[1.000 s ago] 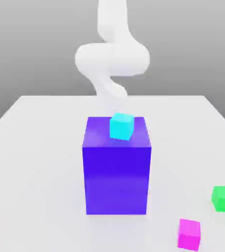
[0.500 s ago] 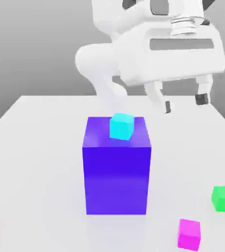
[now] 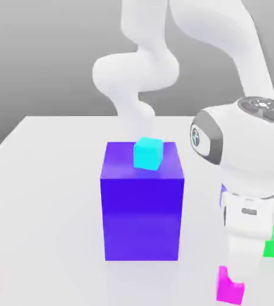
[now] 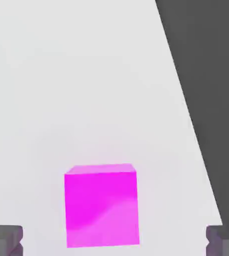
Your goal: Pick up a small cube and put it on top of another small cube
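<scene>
Released and spread wide, our gripper (image 4: 114, 242) now straddles the smooth, matte magenta small cube (image 4: 101, 205) on the white table (image 3: 43, 179), having dropped from high to the right of the glossy blue-purple block (image 3: 142, 209) bearing its cyan cube (image 3: 148, 153).

The setting was a bare simulated test scene: a flat white tabletop (image 3: 49, 179) against a featureless grey backdrop (image 3: 37, 54), with smooth, untextured rendered blocks such as a big blue-purple block (image 3: 142, 209).
</scene>
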Controlling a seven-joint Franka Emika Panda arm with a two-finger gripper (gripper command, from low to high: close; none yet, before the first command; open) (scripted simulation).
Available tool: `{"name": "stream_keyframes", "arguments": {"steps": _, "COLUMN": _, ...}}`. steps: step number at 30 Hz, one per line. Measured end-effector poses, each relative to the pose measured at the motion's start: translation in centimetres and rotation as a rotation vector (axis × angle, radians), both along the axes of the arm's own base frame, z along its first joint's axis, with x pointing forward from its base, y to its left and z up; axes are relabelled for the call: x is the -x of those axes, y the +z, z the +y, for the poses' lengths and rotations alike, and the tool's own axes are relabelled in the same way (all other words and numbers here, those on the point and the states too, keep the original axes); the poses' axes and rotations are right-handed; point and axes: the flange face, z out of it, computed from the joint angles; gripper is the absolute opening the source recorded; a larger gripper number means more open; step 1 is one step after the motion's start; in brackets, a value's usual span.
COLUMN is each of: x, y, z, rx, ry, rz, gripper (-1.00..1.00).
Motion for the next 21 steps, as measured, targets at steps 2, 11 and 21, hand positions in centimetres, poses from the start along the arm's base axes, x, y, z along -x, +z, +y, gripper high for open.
{"name": "stream_keyframes", "arguments": {"steps": 2, "x": 0.1, "y": -2.8, "z": 0.0, "rx": 0.001, "ry": 0.003, "rz": 0.002, "gripper": 0.0}}
{"name": "stream_keyframes", "arguments": {"steps": 11, "x": 0.1, "y": -2.5, "z": 0.0, "rx": 0.002, "ry": 0.005, "rz": 0.004, "gripper": -1.0}}
{"name": "stream_keyframes", "arguments": {"steps": 21, "x": 8.3, "y": 6.3, "z": 10.0, "rx": -0.006, "ry": 0.105, "rz": 0.014, "gripper": -1.0}}
